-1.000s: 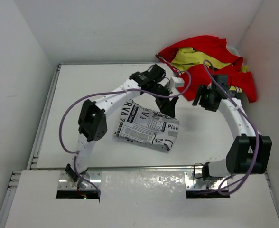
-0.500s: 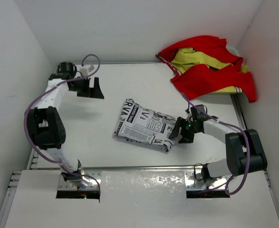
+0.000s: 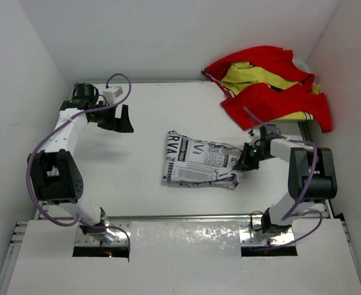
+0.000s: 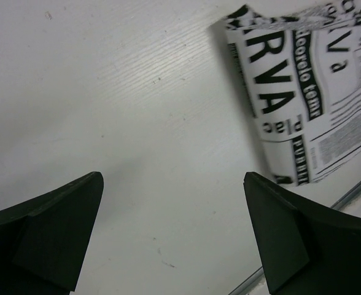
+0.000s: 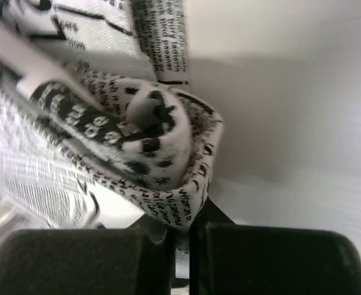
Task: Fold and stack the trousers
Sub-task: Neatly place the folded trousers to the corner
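Observation:
The trousers point(image 3: 199, 165), white with black newspaper print, lie folded into a compact bundle in the middle of the table. My right gripper point(image 3: 244, 161) is shut on their right edge; in the right wrist view a bunched fold of the trousers point(image 5: 150, 141) is pinched between the black fingers point(image 5: 76, 261). My left gripper point(image 3: 120, 118) stands open at the far left of the table, well away from the cloth. In the left wrist view its fingers point(image 4: 51, 227) frame bare table, with the trousers point(image 4: 297, 104) at upper right.
A pile of red and yellow garments point(image 3: 269, 86) lies at the back right corner. A metal rail point(image 3: 54, 153) runs along the table's left edge, and another rail point(image 3: 186, 217) along the near edge.
My left arm swung from over the trousers to the far left. My right gripper came down, shut on the trousers' right edge and dragged the bundle right, turning it.

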Tool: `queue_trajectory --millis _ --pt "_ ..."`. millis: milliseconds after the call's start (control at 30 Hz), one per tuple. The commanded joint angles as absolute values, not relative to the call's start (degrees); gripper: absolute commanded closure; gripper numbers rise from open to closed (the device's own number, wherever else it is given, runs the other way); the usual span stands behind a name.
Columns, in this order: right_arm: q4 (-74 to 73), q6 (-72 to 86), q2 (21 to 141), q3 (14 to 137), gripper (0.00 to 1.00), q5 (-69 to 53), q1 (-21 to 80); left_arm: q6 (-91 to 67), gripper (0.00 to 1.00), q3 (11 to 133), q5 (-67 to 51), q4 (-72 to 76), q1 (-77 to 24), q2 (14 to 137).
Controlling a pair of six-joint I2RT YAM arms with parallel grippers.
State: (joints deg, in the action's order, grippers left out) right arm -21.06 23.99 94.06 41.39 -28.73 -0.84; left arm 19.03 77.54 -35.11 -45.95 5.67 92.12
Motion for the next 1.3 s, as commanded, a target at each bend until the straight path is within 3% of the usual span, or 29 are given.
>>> queue_trajectory --millis 0,167,267,433,533,567,767,867,900,1033,1167,1267 --pt "-32.4 11.8 92.8 47.2 1.0 -17.8 -8.7 20.7 0.04 76.1 -34.6 -44.3 6.1 90.8" --pt "-39.9 0.0 91.6 53.6 0.97 -5.3 -9.7 20.7 0.03 75.9 -35.4 -44.3 6.1 91.2" --pt "-43.8 -6.0 93.7 58.9 0.93 9.7 -9.7 21.7 0.03 76.5 -35.5 -45.2 6.1 91.7" --pt "-42.8 -7.9 97.6 64.3 0.85 20.4 -12.6 22.4 0.03 76.2 -35.7 -45.6 6.1 91.6" --pt "-43.0 -9.3 99.8 67.9 0.58 22.8 -12.7 23.1 0.03 75.6 -35.8 -45.8 6.1 91.0" --pt "-43.8 -8.5 100.0 69.9 0.41 22.6 -12.7 23.1 0.03 75.2 -35.7 -45.9 6.1 90.7" --pt "-47.5 -0.5 94.3 74.7 0.32 26.5 -12.7 23.2 0.03 73.9 -35.9 -45.6 6.1 90.1" --pt "-41.2 6.0 84.7 67.6 0.4 17.9 -12.7 22.6 0.03 73.8 -36.2 -45.3 6.1 90.5" --pt "-38.5 7.6 82.1 64.8 0.57 10.8 -12.7 22.2 0.03 73.9 -36.4 -45.2 6.0 90.7" --pt "-25.6 21.7 72.7 48.6 1.0 -2.8 -12.7 22.1 0.03 74.2 -36.4 -45.0 6.1 90.9" --pt "-19.4 30.6 70.3 33.5 1.0 -8.7 -12.7 22.2 0.03 74.1 -36.4 -45.3 6.1 90.7" --pt "-21.6 31.9 73.2 30.9 1.0 -3.1 -13.1 22.2 0.03 74.2 -36.4 -45.3 6.0 90.5"
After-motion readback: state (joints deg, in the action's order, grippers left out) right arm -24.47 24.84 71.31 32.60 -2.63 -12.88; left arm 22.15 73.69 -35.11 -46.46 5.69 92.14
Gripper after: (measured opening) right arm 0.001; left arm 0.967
